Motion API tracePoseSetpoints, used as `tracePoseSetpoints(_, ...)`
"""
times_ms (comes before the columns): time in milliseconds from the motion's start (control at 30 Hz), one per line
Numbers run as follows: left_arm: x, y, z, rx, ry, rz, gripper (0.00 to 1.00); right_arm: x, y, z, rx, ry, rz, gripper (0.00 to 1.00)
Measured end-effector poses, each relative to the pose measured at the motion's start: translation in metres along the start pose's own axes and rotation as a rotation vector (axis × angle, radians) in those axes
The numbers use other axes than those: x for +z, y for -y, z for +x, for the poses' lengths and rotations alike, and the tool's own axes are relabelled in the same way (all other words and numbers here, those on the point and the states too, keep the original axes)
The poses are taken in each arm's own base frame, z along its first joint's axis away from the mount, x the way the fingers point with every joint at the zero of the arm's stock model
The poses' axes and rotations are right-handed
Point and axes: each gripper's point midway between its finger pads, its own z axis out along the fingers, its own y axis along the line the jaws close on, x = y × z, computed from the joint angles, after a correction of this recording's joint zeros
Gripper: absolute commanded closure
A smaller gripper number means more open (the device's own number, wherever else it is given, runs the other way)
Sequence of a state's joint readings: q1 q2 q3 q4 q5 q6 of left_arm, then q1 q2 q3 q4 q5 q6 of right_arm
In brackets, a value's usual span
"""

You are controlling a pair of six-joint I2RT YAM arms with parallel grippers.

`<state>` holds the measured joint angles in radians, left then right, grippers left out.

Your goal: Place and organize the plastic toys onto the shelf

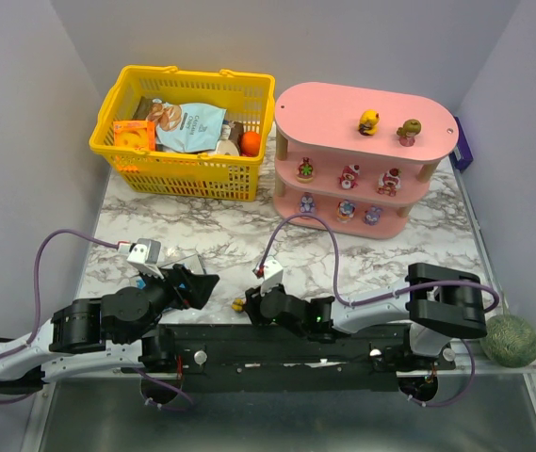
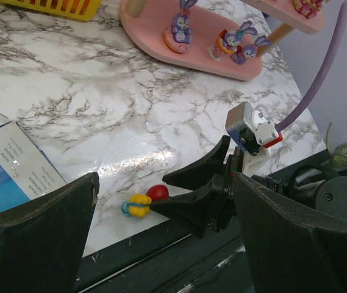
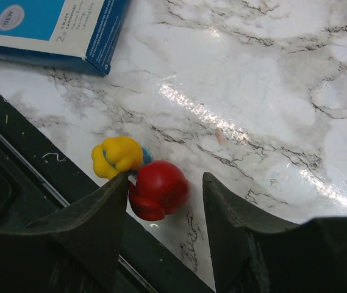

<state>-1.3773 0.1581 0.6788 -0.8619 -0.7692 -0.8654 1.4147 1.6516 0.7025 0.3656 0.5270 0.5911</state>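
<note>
A small red and yellow toy (image 3: 158, 189) with a bit of blue lies at the marble table's near edge; it also shows in the top view (image 1: 239, 304) and the left wrist view (image 2: 143, 201). My right gripper (image 3: 166, 180) is open around it, one finger against it and the other a little apart. My left gripper (image 1: 202, 285) is open and empty, to the toy's left. The pink shelf (image 1: 324, 108) stands at the back right. It holds two toys (image 1: 369, 121) on top, three on the middle tier and three purple ones (image 2: 180, 27) on the bottom tier.
A flat blue box (image 3: 51, 24) lies on the table under my left gripper. A yellow basket (image 1: 131, 169) of snack packets stands at the back left beside the shelf. A green ball (image 1: 511, 339) sits at the near right corner. The black mounting rail runs just below the toy.
</note>
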Motion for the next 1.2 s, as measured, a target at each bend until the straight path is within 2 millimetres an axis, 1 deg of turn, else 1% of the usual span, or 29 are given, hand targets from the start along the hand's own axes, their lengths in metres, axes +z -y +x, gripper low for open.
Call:
tracePoseSetpoints(100, 0.000, 0.000, 0.000, 0.001, -0.002, 0.002, 0.01, 0.000, 0.000, 0.000, 0.004, 0.000, 0.000, 0.42)
tracePoseSetpoints(200, 0.000, 0.001, 0.001, 0.002, -0.003, 0.004, 0.01, 0.000, 0.000, 0.000, 0.010, 0.000, 0.001, 0.47)
tracePoseSetpoints(300, 0.000, 0.001, 0.001, 0.002, -0.003, 0.005, 0.01, 0.001, -0.001, 0.001, 0.016, 0.000, 0.002, 0.53)
tracePoseSetpoints(333, 0.000, 0.001, 0.001, 0.002, -0.003, 0.005, 0.01, 0.001, -0.001, 0.000, 0.019, 0.001, 0.003, 0.58)
tracePoseSetpoints(467, 0.000, 0.001, 0.001, 0.002, -0.003, 0.005, 0.01, 0.001, -0.001, -0.002, 0.024, 0.006, 0.006, 0.66)
tracePoseSetpoints(633, 0.000, 0.001, 0.001, 0.002, -0.003, 0.005, 0.01, 0.001, 0.000, -0.002, 0.028, 0.004, 0.015, 0.68)
tracePoseSetpoints(900, 0.000, 0.001, 0.001, 0.002, -0.003, 0.005, 0.01, 0.000, 0.005, -0.004, 0.027, 0.012, 0.042, 0.69)
tracePoseSetpoints(1100, 0.000, 0.001, 0.001, 0.002, -0.004, 0.005, 0.01, -0.004, 0.014, -0.007, 0.009, 0.017, 0.081, 0.70)
tracePoseSetpoints(1200, 0.000, 0.001, 0.001, 0.002, -0.004, 0.005, 0.01, -0.006, 0.016, -0.012, 0.008, 0.029, 0.091, 0.70)
